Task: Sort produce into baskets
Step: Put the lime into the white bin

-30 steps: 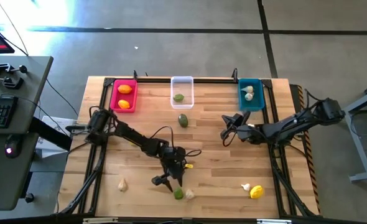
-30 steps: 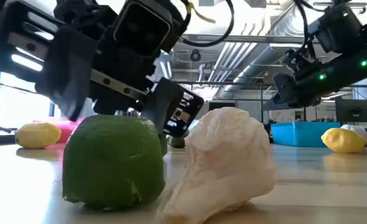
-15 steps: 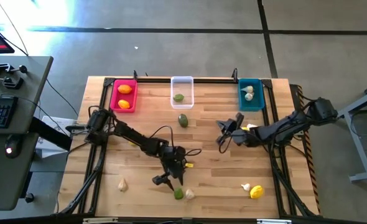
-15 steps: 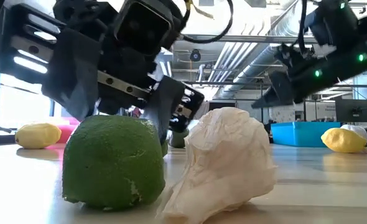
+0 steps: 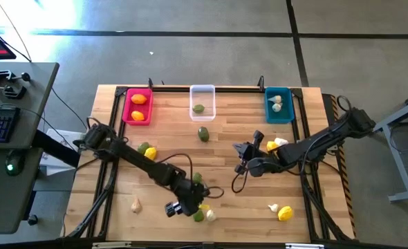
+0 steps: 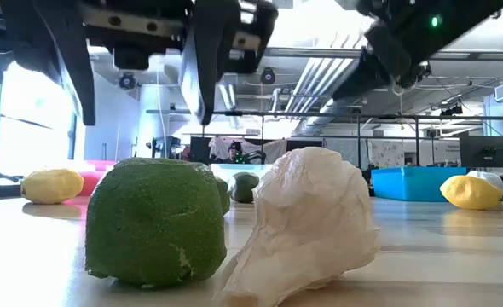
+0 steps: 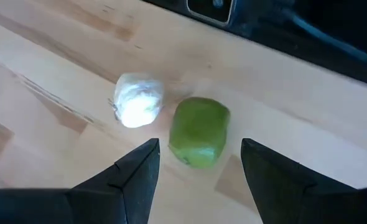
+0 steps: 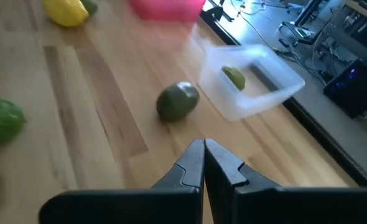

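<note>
The left end effector [image 7: 199,171] hung half open and empty directly above a green fruit [image 7: 199,131], its two fingers [image 7: 139,171] straddling the fruit without touching it. A garlic bulb [image 7: 137,100] lay just beside that fruit, on the side of one finger. Both sat near the front edge of the table [image 5: 252,173].

Taking the clear basket [image 5: 202,101] at the table's far edge as the landmark, the fruit under the left end effector lay well in front of it, across most of the table. That basket held one green piece, and another green fruit [image 5: 203,133] lay just in front of it. A pink basket [image 5: 137,106] with two orange fruits stood to its left, and a teal basket [image 5: 278,104] with garlic bulbs to its right. More produce lay scattered in front, including a lemon [image 5: 285,214] and a garlic bulb [image 5: 136,205].

The right end effector [image 8: 204,163] was fully closed, held nothing, and hovered in front of the clear basket, toward the teal one.

The main risk appeared to be the neighbouring bulb: a descending finger could strike it, or pinch it together with the fruit. The rounded fruit might also roll from an off-centre squeeze.
</note>
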